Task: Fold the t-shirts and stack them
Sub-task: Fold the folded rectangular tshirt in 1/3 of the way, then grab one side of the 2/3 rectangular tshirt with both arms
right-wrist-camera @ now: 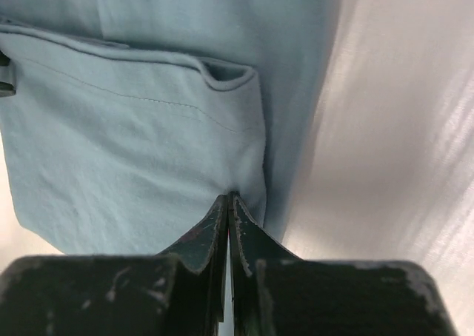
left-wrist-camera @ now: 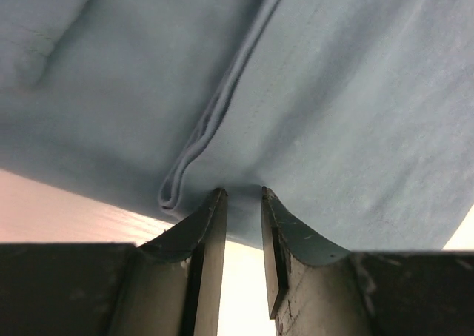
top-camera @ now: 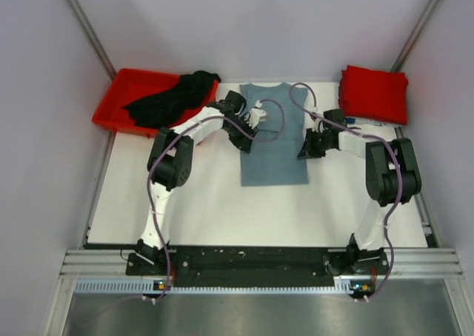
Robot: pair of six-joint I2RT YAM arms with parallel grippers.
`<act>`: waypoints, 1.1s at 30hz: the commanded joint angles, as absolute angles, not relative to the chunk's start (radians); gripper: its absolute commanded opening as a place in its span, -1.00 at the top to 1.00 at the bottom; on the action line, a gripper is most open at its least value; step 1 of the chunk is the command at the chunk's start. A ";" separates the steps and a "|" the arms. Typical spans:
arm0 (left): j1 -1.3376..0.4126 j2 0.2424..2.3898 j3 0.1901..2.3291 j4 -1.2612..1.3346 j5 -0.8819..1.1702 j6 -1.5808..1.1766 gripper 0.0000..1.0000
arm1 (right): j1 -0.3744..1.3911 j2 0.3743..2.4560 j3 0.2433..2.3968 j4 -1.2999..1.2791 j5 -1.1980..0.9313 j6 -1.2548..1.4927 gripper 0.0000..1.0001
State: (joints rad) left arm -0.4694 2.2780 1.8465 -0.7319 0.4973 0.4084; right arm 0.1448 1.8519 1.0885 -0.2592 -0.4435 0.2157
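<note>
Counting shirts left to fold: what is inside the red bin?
A black t-shirt lies bunched in the red bin, spilling over its rim. Anything beneath the cloth is hidden.

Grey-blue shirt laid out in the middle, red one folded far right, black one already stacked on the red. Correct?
No. The top external view shows the black t-shirt bunched in the red bin at far left, not stacked on the red t-shirt. The grey-blue t-shirt lies in the middle, the red one folded far right.
</note>
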 commanded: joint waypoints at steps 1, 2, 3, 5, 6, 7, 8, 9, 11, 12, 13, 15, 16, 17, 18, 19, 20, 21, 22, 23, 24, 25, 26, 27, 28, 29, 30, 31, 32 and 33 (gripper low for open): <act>-0.451 2.270 1.922 -0.746 0.440 0.385 0.37 | 0.107 1.826 1.108 -0.291 -0.390 0.259 1.00; -0.451 2.267 1.934 -0.752 0.433 0.384 0.34 | 0.109 1.810 1.112 -0.307 -0.412 0.250 1.00; -0.451 2.260 1.945 -0.764 0.437 0.387 0.32 | 0.109 1.784 1.109 -0.314 -0.440 0.252 1.00; -0.454 2.223 1.956 -0.776 0.452 0.396 0.26 | 0.110 1.712 1.100 -0.321 -0.494 0.262 0.98; -0.459 2.189 1.947 -0.779 0.462 0.408 0.24 | 0.109 1.672 1.095 -0.324 -0.508 0.255 0.95; -0.465 2.151 1.928 -0.779 0.474 0.425 0.21 | 0.109 1.626 1.095 -0.333 -0.509 0.233 0.91; -0.471 2.113 1.899 -0.781 0.498 0.457 0.17 | 0.109 1.579 1.091 -0.340 -0.512 0.198 0.80; -0.479 2.065 1.861 -0.782 0.526 0.498 0.05 | 0.110 1.544 1.085 -0.350 -0.518 0.143 0.74; -0.508 1.984 1.751 -0.779 0.558 0.601 -0.12 | 0.124 1.474 1.060 -0.371 -0.546 0.007 0.51; -0.523 1.950 1.691 -0.788 0.583 0.683 -0.19 | 0.142 1.433 1.040 -0.386 -0.552 -0.132 0.44; -0.534 1.927 1.634 -0.805 0.609 0.730 -0.23 | 0.172 1.390 1.008 -0.394 -0.557 -0.247 0.38; -0.560 1.898 1.551 -0.836 0.640 0.800 -0.35 | 0.234 1.309 0.932 -0.413 -0.609 -0.493 0.25; -0.575 1.893 1.525 -0.842 0.621 0.814 -0.56 | 0.270 1.272 0.887 -0.441 -0.623 -0.617 0.12; -0.597 1.891 1.499 -0.845 0.583 0.821 -0.58 | 0.299 1.232 0.852 -0.477 -0.621 -0.765 0.04; -0.618 1.887 1.468 -0.844 0.548 0.828 -0.60 | 0.322 1.197 0.815 -0.515 -0.605 -0.887 -0.02; -0.636 1.881 1.442 -0.835 0.526 0.836 -0.61 | 0.331 1.163 0.780 -0.525 -0.582 -0.970 -0.06; -0.653 1.875 1.413 -0.824 0.519 0.838 -0.61 | 0.334 1.143 0.756 -0.523 -0.566 -1.004 -0.08; -0.664 1.873 1.395 -0.813 0.508 0.835 -0.61 | 0.334 1.135 0.738 -0.514 -0.548 -1.020 -0.08; -0.673 1.879 1.384 -0.807 0.496 0.828 -0.61 | 0.334 1.135 0.720 -0.497 -0.532 -1.026 -0.08; -0.679 1.882 1.379 -0.796 0.479 0.819 -0.61 | 0.336 1.137 0.710 -0.473 -0.517 -1.040 -0.08; -0.684 1.890 1.373 -0.781 0.465 0.810 -0.61 | 0.345 1.141 0.684 -0.428 -0.497 -1.046 -0.08; -0.686 1.894 1.367 -0.763 0.451 0.799 -0.60 | 0.353 1.146 0.664 -0.385 -0.476 -1.061 -0.08; -0.689 1.901 1.365 -0.753 0.443 0.792 -0.59 | 0.365 1.155 0.643 -0.321 -0.453 -1.080 -0.08; -0.692 1.905 1.364 -0.749 0.436 0.782 -0.58 | 0.376 1.164 0.628 -0.283 -0.434 -1.091 -0.08; -0.695 1.908 1.364 -0.747 0.433 0.776 -0.57 | 0.380 1.179 0.614 -0.246 -0.420 -1.097 -0.09; -0.699 1.913 1.362 -0.747 0.434 0.770 -0.57 | 0.382 1.195 0.609 -0.229 -0.413 -1.101 -0.09; -0.699 1.914 1.361 -0.750 0.445 0.770 -0.56 | 0.383 1.216 0.609 -0.232 -0.410 -1.112 -0.09; -0.698 1.916 1.353 -0.750 0.457 0.767 -0.55 | 0.388 1.233 0.609 -0.242 -0.396 -1.123 -0.09; -0.699 1.919 1.348 -0.749 0.459 0.765 -0.54 | 0.396 1.255 0.609 -0.250 -0.373 -1.129 -0.08; -0.698 1.922 1.341 -0.746 0.453 0.762 -0.51 | 0.402 1.278 0.609 -0.264 -0.348 -1.141 -0.08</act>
